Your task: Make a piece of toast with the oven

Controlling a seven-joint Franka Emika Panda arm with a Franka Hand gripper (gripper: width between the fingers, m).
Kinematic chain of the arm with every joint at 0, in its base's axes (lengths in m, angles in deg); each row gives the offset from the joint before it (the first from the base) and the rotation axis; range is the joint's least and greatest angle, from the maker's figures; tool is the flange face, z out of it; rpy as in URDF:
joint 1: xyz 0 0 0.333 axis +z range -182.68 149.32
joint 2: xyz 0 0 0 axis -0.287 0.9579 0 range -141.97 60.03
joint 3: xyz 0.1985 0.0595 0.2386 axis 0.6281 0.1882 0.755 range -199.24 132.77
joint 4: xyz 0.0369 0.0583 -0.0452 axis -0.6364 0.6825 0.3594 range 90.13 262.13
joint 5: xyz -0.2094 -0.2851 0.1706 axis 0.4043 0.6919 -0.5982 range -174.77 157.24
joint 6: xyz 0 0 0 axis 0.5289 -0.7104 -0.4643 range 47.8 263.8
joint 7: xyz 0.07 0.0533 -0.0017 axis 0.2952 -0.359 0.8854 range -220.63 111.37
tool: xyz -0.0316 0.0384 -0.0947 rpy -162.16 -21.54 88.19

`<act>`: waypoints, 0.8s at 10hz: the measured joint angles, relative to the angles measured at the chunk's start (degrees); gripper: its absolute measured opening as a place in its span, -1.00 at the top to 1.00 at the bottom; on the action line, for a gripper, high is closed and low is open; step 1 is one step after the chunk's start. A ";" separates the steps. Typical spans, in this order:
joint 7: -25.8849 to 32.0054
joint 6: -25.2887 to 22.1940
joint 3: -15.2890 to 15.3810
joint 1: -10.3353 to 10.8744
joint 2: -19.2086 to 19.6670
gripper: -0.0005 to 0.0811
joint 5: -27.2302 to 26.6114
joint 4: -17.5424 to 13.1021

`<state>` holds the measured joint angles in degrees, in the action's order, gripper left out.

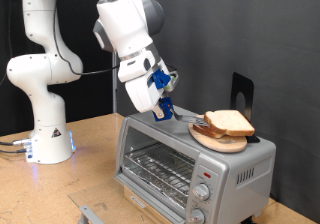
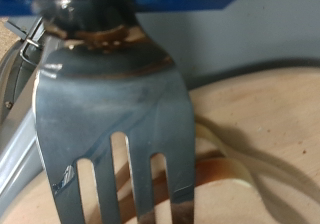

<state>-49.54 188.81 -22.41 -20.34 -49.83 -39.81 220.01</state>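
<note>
Fingers (image 1: 165, 108) clamping a shiny steel fork (image 2: 125, 134), tines nearing the pale square toast (image 1: 228, 123) on the round wooden plate (image 1: 212, 139) atop the silver oven (image 1: 190, 169).

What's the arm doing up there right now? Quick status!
Gripper above the oven, gripping a fork. Toast sits on wooden plate atop oven. Fork tines at the bread.

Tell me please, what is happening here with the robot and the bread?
The gripper holds a metal fork and hovers on top of the oven, just beside the wooden plate. The piece of toast lies on that plate on the oven's roof. The wrist view shows the fork's tines right at the bread's crust. The oven door looks open.
</note>
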 joint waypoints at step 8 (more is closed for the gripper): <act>-8.99 2.47 2.00 -0.01 5.90 -0.20 5.86 -5.58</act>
<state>-58.53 191.28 -20.40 -20.35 -43.94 -33.95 214.43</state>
